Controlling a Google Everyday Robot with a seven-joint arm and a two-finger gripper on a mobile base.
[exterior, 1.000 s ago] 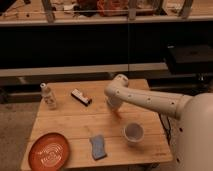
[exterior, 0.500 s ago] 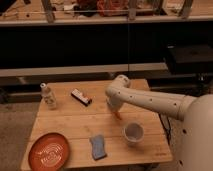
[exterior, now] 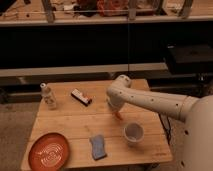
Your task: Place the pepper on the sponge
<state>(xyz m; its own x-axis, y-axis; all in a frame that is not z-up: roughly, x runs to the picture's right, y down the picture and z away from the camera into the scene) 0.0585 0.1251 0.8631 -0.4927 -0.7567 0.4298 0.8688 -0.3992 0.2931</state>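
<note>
My gripper (exterior: 116, 109) hangs over the middle of the wooden table (exterior: 70, 122), at the end of the white arm that reaches in from the right. The small orange-red pepper (exterior: 119, 116) pokes out below the gripper, which is shut on it just above the tabletop. The blue-grey sponge (exterior: 98, 146) lies flat near the table's front edge, to the front left of the gripper and apart from it.
A white cup (exterior: 133, 133) stands just right of the sponge, in front of the gripper. A round orange plate (exterior: 49, 151) sits at the front left. A small bottle (exterior: 48, 96) and a black-and-white box (exterior: 81, 97) are at the back left.
The gripper with the pepper has barely moved. Nothing else on the table has moved.
</note>
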